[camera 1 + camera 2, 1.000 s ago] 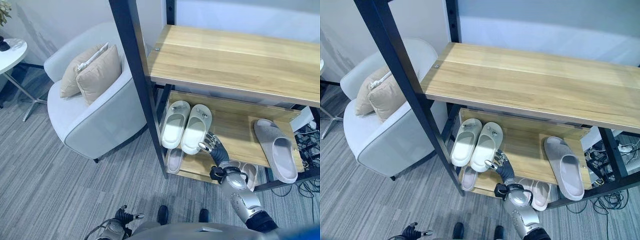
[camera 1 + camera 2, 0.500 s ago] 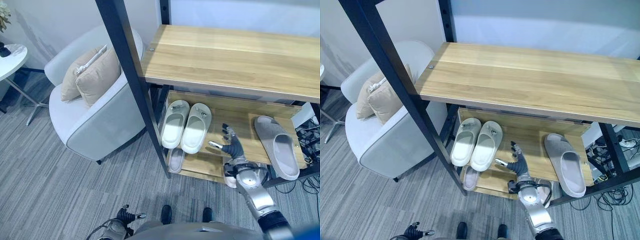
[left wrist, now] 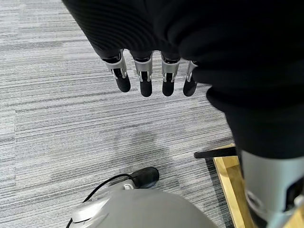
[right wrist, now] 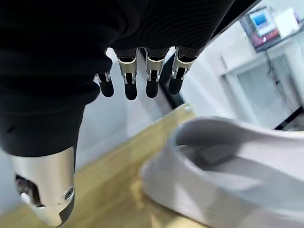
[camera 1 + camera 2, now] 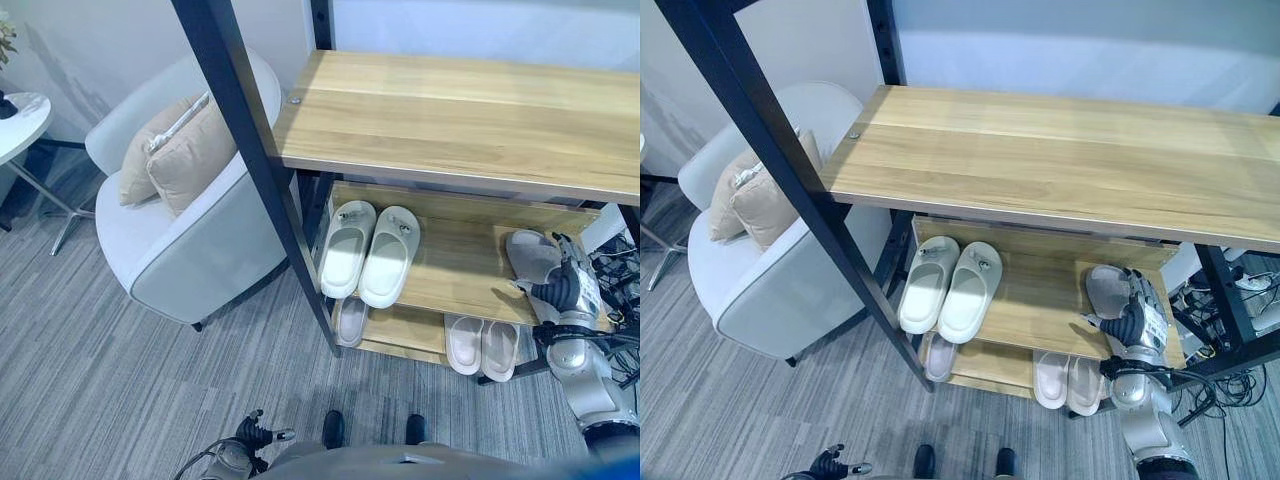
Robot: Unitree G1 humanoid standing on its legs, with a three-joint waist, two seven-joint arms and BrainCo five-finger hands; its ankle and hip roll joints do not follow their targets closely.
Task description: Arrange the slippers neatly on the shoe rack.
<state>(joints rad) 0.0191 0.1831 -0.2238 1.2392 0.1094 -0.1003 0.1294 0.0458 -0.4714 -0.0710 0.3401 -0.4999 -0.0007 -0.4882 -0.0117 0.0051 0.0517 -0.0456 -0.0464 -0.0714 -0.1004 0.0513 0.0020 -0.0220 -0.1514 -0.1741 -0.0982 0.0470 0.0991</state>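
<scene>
Wooden shoe rack (image 5: 460, 120) with black posts is serving as the landmark here. On its middle shelf, at the left end, a pair of cream slippers (image 5: 370, 252) is lying side by side, toes toward the back. At the right end of that shelf a grey slipper (image 5: 1106, 290) is lying with the right hand (image 5: 1136, 318) over it, fingers straight and relaxed, gripping nothing. The left hand (image 3: 147, 76) is hanging open above the carpet before the rack.

We see pale matt wood shelves (image 5: 1060, 140), matt black metal posts (image 5: 770, 160), smooth matt grey slipper (image 5: 1107, 288), striped grey carpet (image 5: 110, 380).
</scene>
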